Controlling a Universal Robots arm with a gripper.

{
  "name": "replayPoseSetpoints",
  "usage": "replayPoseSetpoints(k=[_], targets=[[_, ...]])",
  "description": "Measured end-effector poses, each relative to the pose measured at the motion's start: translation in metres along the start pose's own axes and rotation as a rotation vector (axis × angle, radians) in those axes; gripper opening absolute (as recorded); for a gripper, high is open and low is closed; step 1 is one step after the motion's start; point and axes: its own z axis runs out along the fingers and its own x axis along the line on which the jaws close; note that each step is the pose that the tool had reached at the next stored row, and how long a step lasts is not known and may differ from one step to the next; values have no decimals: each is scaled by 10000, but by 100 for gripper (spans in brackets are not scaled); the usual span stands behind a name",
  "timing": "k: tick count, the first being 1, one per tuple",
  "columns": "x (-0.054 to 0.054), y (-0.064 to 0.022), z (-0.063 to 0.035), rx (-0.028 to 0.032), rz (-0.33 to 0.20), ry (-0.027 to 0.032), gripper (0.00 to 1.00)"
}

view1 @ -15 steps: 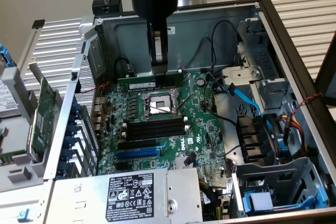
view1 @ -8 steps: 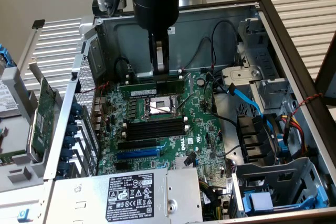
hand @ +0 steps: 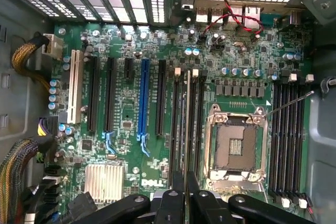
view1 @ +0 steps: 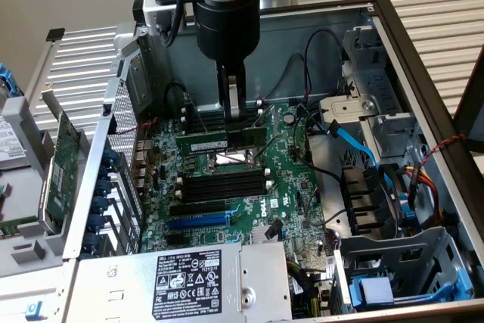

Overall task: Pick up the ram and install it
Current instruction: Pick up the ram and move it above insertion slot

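The ram (view1: pixel 212 142) is a thin green stick with a white label strip, held level inside the open computer case. My gripper (view1: pixel 236 122) reaches straight down from above and is shut on its upper edge near the middle. In the wrist view the ram (hand: pixel 186 129) appears edge-on as a thin line running away from my fingertips (hand: pixel 173 203). It lies along the bank of black memory slots (hand: pixel 195 124) beside the CPU socket (hand: pixel 236 148). Whether its lower edge touches a slot I cannot tell.
A second bank of black slots (view1: pixel 223 184) lies on the far side of the CPU socket (view1: pixel 227 159). A larger green expansion card (view1: pixel 64 158) stands outside the case at the exterior view's left. A blue cable (view1: pixel 354 144), drive cages (view1: pixel 393 262) and the power supply (view1: pixel 189 281) crowd the case.
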Motion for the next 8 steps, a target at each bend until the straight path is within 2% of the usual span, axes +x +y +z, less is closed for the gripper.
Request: replayPoseSetpoints(k=[8], targets=[[4,-4,145,-10,-88,2,14]])
